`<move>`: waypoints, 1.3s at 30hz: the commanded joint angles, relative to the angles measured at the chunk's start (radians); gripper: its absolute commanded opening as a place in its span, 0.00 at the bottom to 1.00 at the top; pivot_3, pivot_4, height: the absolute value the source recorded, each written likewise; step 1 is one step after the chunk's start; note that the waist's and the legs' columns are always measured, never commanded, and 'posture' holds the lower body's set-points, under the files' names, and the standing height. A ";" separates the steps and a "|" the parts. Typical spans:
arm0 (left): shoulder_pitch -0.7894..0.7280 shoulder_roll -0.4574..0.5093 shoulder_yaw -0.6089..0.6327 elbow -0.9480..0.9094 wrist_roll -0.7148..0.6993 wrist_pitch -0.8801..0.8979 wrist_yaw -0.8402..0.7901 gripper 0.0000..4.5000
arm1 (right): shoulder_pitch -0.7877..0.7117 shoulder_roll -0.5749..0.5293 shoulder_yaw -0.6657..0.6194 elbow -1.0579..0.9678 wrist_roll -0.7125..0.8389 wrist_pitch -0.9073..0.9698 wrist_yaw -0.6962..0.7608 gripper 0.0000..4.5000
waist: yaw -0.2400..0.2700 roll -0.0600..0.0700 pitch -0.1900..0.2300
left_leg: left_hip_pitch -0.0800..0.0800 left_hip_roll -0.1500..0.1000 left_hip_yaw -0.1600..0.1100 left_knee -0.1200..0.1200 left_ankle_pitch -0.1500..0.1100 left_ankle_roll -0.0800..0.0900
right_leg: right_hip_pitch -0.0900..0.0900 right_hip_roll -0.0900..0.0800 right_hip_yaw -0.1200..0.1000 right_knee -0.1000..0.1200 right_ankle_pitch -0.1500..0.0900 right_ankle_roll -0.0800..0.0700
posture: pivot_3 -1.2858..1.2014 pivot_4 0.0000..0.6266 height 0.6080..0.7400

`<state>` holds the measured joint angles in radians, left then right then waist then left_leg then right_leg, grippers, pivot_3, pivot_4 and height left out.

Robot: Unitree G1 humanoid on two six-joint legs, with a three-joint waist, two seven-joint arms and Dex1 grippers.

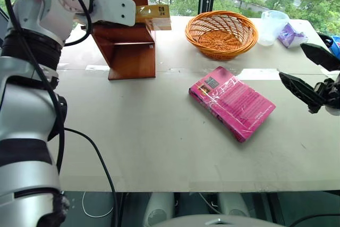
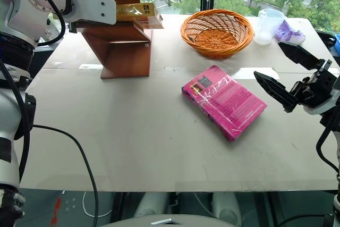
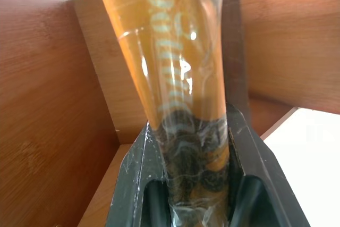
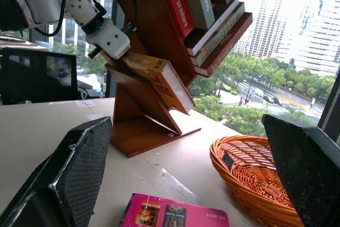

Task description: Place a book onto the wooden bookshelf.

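Fingers of the left gripper are pinching the book by its lower edge, holding it inside the bookshelf, side panels close on either side of it. Letting go before the book is resting on the board beneath could, I judge, send it sliding off the slant. Right gripper is hanging spread wide and empty, well apart, with the pink book lying just beside it. Beyond it, the basket and cup are sitting on the pale table, with windows and trees behind.
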<state>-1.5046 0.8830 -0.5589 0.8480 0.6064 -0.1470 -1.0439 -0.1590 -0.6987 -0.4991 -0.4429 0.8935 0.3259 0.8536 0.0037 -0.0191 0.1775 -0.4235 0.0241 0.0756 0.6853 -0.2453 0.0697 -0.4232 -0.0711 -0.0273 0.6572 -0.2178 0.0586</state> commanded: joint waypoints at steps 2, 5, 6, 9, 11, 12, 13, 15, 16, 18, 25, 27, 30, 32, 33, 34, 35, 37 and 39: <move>-0.020 0.045 0.091 -0.036 -0.047 0.000 -0.050 0.56 | -0.004 -0.019 -0.039 -0.041 0.027 -0.001 -0.023 1.00 | -0.009 0.000 0.000 | 0.000 0.000 0.000 0.000 0.000 0.000 | 0.000 0.000 0.001 0.000 -0.001 -0.003 | 0.52 0.24 0.95; 0.006 0.089 0.206 -0.203 -0.190 0.093 -0.215 0.80 | -0.010 -0.033 -0.045 -0.034 0.032 0.001 -0.025 1.00 | -0.016 0.000 0.000 | -0.004 0.000 0.001 0.000 0.000 0.000 | -0.003 -0.001 0.001 0.000 0.003 -0.004 | 0.52 0.24 0.95; 0.023 0.097 0.233 -0.254 -0.223 0.135 -0.261 0.93 | -0.009 -0.036 -0.050 -0.033 0.036 0.001 -0.023 1.00 | -0.015 0.000 0.000 | -0.009 0.000 0.001 0.001 0.000 0.000 | -0.008 -0.001 0.001 0.000 0.003 -0.003 | 0.52 0.24 0.95; 0.141 0.145 0.427 -0.642 -0.532 0.580 -0.491 0.99 | -0.038 -0.051 -0.047 -0.018 0.051 0.009 -0.020 1.00 | -0.014 0.000 0.000 | -0.012 -0.001 0.002 0.002 0.003 -0.004 | -0.010 -0.002 0.002 -0.001 0.002 -0.001 | 0.52 0.24 0.95; 0.220 0.164 0.519 -0.842 -0.664 0.842 -0.519 0.99 | -0.062 -0.059 -0.049 -0.002 0.067 0.021 -0.017 1.00 | -0.017 0.000 0.001 | -0.013 -0.001 0.002 0.001 0.003 -0.005 | -0.010 -0.002 0.002 -0.003 0.002 -0.001 | 0.52 0.24 0.95; 0.270 0.163 0.564 -0.937 -0.726 0.960 -0.505 0.99 | -0.072 -0.066 -0.049 0.006 0.078 0.029 -0.012 1.00 | -0.017 -0.001 0.001 | -0.013 -0.001 0.002 0.001 0.002 -0.005 | -0.010 -0.002 0.003 -0.004 0.001 0.000 | 0.52 0.24 0.95; 0.321 0.149 0.615 -1.036 -0.798 1.088 -0.485 0.99 | -0.084 -0.073 -0.045 0.015 0.085 0.037 -0.007 1.00 | -0.017 0.000 0.000 | -0.013 -0.001 0.002 0.001 0.002 -0.005 | -0.009 -0.002 0.002 -0.004 0.001 0.000 | 0.52 0.24 0.95; 0.398 0.102 0.695 -1.181 -0.913 1.277 -0.424 0.99 | -0.103 -0.085 -0.035 0.027 0.089 0.050 -0.003 1.00 | -0.014 -0.001 0.001 | -0.011 -0.002 0.001 0.002 0.002 -0.004 | -0.007 -0.002 0.003 -0.002 0.001 0.001 | 0.52 0.24 0.95; 0.423 0.069 0.723 -1.234 -0.952 1.342 -0.383 0.99 | -0.110 -0.090 -0.034 0.032 0.094 0.057 0.002 1.00 | -0.010 -0.001 0.001 | -0.009 -0.002 0.000 0.002 0.002 -0.004 | -0.006 -0.002 0.002 -0.001 0.001 0.001 | 0.52 0.24 0.95; 0.505 -0.023 0.757 -1.324 -0.983 1.396 -0.269 0.99 | -0.128 -0.097 -0.032 0.036 0.103 0.072 -0.001 1.00 | -0.004 -0.001 0.001 | -0.008 -0.002 -0.003 0.003 0.000 -0.001 | -0.005 -0.001 0.000 0.000 -0.001 0.005 | 0.52 0.24 0.95; 0.809 -0.361 0.767 -1.429 -0.962 1.214 0.108 0.99 | -0.054 -0.132 -0.032 0.027 0.038 0.108 0.008 1.00 | -0.003 -0.003 0.002 | 0.008 -0.002 -0.003 0.002 0.001 -0.001 | 0.012 -0.001 0.002 0.000 -0.001 -0.005 | 0.52 0.24 0.95; 0.884 -0.416 0.750 -1.402 -0.952 1.126 0.163 0.99 | 0.013 -0.145 -0.043 0.041 -0.002 0.115 0.012 1.00 | 0.006 -0.002 -0.001 | 0.008 -0.002 -0.003 0.002 0.001 -0.001 | 0.011 -0.002 0.003 -0.001 0.000 -0.005 | 0.52 0.24 0.95; 1.023 -0.439 0.779 -1.377 -0.985 1.051 0.176 0.99 | 0.147 -0.155 -0.079 0.075 -0.082 0.103 0.027 1.00 | 0.011 -0.001 -0.001 | 0.006 -0.002 -0.001 0.000 0.000 -0.001 | 0.009 -0.002 0.004 -0.002 0.000 -0.005 | 0.52 0.24 0.95; 1.117 -0.412 0.791 -1.362 -0.989 1.001 0.170 0.99 | 0.234 -0.162 -0.103 0.102 -0.140 0.082 0.044 1.00 | 0.009 -0.001 -0.001 | 0.007 -0.002 -0.001 -0.001 0.000 -0.001 | 0.010 -0.002 0.005 -0.004 0.000 -0.005 | 0.52 0.24 0.95; 1.151 -0.396 0.790 -1.360 -0.989 0.979 0.164 0.99 | 0.266 -0.165 -0.111 0.115 -0.167 0.066 0.054 1.00 | 0.010 -0.001 -0.001 | 0.006 -0.002 0.000 -0.001 0.000 -0.001 | 0.008 -0.002 0.005 -0.004 0.000 -0.005 | 0.52 0.24 0.95; 1.196 -0.372 0.802 -1.353 -0.994 0.948 0.145 0.99 | 0.301 -0.169 -0.128 0.119 -0.186 0.067 0.057 1.00 | 0.010 -0.001 -0.001 | 0.005 -0.002 0.000 -0.001 0.000 -0.001 | 0.008 -0.002 0.005 -0.004 -0.001 -0.005 | 0.52 0.24 0.95; 1.245 -0.348 0.824 -1.342 -1.007 0.932 0.127 0.99 | 0.346 -0.172 -0.152 0.129 -0.214 0.060 0.065 1.00 | 0.009 -0.001 -0.001 | 0.005 -0.002 0.000 -0.002 0.000 -0.001 | 0.008 -0.002 0.005 -0.005 -0.001 -0.006 | 0.52 0.24 0.95; 1.340 -0.288 0.864 -1.316 -1.020 0.884 0.078 0.99 | 0.429 -0.174 -0.212 0.138 -0.245 0.055 0.090 1.00 | 0.009 -0.001 -0.001 | 0.006 -0.002 0.000 -0.002 0.000 -0.001 | 0.008 -0.002 0.005 -0.005 -0.001 -0.006 | 0.52 0.24 0.95; 1.396 -0.253 0.887 -1.309 -1.040 0.866 0.060 0.99 | 0.491 -0.175 -0.261 0.149 -0.261 0.049 0.121 1.00 | 0.010 0.000 -0.001 | 0.006 -0.002 0.000 -0.002 0.000 -0.001 | 0.008 -0.003 0.004 -0.005 -0.001 -0.006 | 0.52 0.24 0.95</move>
<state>-0.1156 0.6151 0.2906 -0.4516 -0.3997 0.7545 -0.9623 0.3196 -0.8579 -0.6881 -0.2908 0.6455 0.4001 0.9473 0.0136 -0.0191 0.1763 -0.4167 0.0228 0.0747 0.6830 -0.2457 0.0688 -0.4146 -0.0787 -0.0238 0.6512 -0.2188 0.0523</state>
